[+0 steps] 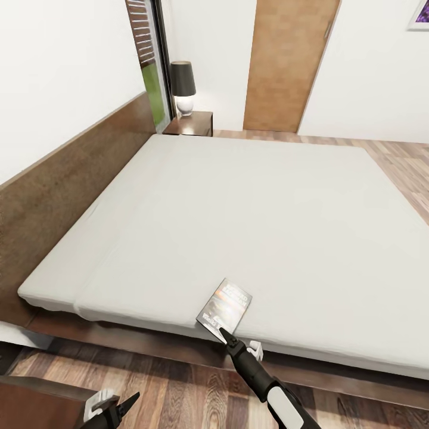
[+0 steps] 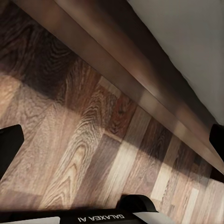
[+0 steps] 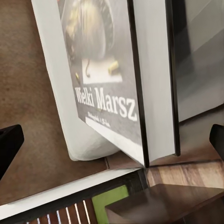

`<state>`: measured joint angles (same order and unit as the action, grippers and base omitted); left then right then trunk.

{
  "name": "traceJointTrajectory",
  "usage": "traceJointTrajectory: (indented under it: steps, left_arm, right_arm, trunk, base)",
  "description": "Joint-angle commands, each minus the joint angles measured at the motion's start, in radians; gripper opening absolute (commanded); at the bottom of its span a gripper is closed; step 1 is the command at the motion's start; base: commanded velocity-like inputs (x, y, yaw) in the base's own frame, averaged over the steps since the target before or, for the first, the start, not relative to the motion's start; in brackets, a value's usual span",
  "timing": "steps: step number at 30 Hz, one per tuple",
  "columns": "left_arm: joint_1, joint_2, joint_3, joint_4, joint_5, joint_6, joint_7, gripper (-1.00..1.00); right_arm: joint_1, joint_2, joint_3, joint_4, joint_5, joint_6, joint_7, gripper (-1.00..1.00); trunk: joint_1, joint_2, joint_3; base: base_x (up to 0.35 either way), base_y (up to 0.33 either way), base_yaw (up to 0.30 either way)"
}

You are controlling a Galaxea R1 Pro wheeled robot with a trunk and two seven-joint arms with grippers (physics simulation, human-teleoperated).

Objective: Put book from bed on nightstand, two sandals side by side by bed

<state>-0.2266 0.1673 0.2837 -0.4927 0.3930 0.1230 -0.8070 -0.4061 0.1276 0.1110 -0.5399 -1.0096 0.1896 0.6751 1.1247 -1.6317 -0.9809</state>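
A home bedroom, seemingly: large bed (image 1: 250, 220) against long brown headboard (image 1: 65, 179), lamp (image 1: 183, 86) on nightstand (image 1: 193, 124), wooden door (image 1: 289, 62), plank floor (image 1: 179, 393).

Black-shaded lamp (image 1: 183, 86) (white base), brown door (image 1: 289, 62).

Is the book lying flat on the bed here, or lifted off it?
Lying flat: the book rests cover-up at the mattress edge of the bed; the right gripper reaches its corner, jaws open.
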Motion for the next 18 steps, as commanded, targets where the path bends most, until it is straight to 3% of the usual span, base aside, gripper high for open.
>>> traceJointTrajectory:
  steps: [1,18]
  left_arm:
    - [0.0,0.0,0.002,0.0,0.007,0.01,-0.004,1.0]
    - [0.0,0.0,0.002,0.0,0.007,0.01,-0.004,1.0]
  right_arm:
    - [0.0,0.0,0.001,0.0,-0.011,0.008,0.001,-1.0]
    - [0.0,0.0,0.001,0.0,-0.011,0.01,0.001,-1.0]
  trunk:
    - [0.0,0.0,-0.001]
    - [0.0,0.0,-0.001]
  base:
    - [0.0,0.0,0.0]
    - [0.0,0.0,0.0]
